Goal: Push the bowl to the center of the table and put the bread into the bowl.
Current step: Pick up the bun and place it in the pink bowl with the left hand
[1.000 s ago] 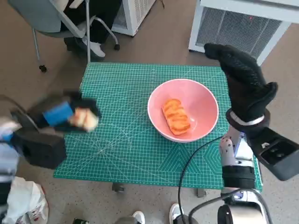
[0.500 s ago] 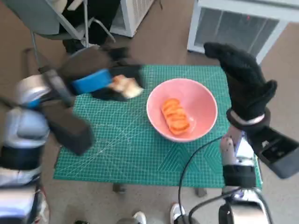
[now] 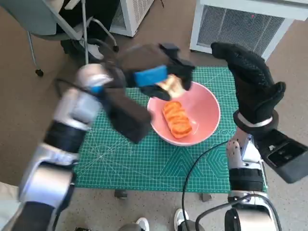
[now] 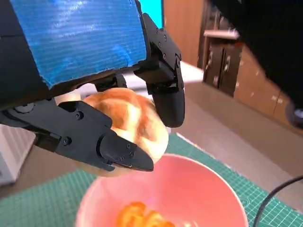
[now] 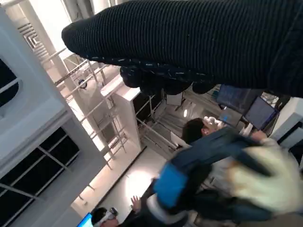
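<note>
The left robot hand grips a bread roll between its black fingers, and holds it in the air over the far left rim of the pink bowl. In the left wrist view the roll is pale gold with a lighter cross on its crust, and it hangs just above the bowl, clear of the rim. The blue tape across the back of this hand faces the camera.

The bowl stands on the green cutting mat that covers the tabletop, toward the far right part of it and not far from the far edge. Inside it lies an orange pastry, stretched lengthwise along the bottom.

The right robot hand, in its black knitted glove, is raised above the far right corner of the tabletop, apart from the bowl. It holds nothing, and its fingers are stretched out with the thumb spread to the side.

Beyond the far left corner stands an office chair on the floor. The right wrist view shows the glove across the frame and, below it, a blurred left arm with the roll.
</note>
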